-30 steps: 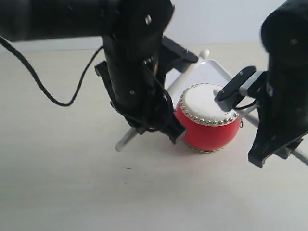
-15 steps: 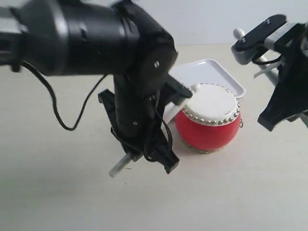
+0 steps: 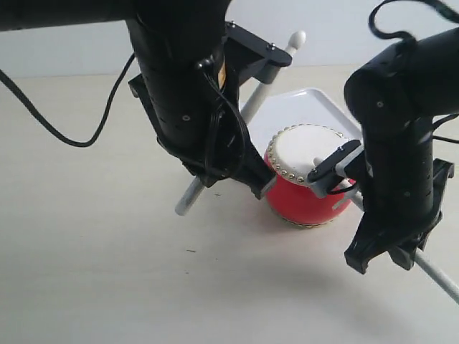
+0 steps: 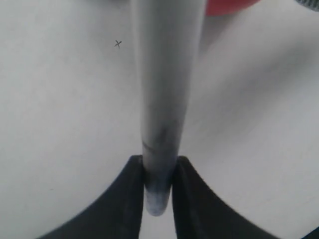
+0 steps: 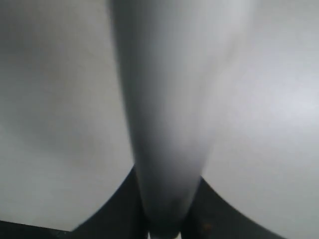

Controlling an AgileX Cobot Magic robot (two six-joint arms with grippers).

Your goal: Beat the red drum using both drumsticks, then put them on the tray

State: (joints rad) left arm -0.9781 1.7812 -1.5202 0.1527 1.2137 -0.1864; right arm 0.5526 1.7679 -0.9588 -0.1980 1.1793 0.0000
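The red drum (image 3: 310, 188) stands upright on the table, its pale studded skin facing up, with the white tray (image 3: 315, 106) just behind it. My left gripper (image 3: 224, 176) is shut on one drumstick (image 3: 259, 94), which slants upward with its round tip high above the tray. In the left wrist view the jaws (image 4: 158, 172) clamp that drumstick (image 4: 164, 84), and a sliver of the red drum (image 4: 229, 5) shows beyond it. My right gripper (image 3: 387, 247) is shut on the other drumstick (image 3: 439, 274); its tip rests on the drum skin. The right wrist view is filled by this drumstick (image 5: 174, 99).
A black cable (image 3: 64, 136) loops over the table at the left. Both bulky black arms crowd the drum from either side. The pale tabletop (image 3: 107, 287) stretches across the front and left.
The left drumstick has risen, its tip now high. The right arm has swung down from its raised position and brought its stick tip onto the drum skin.
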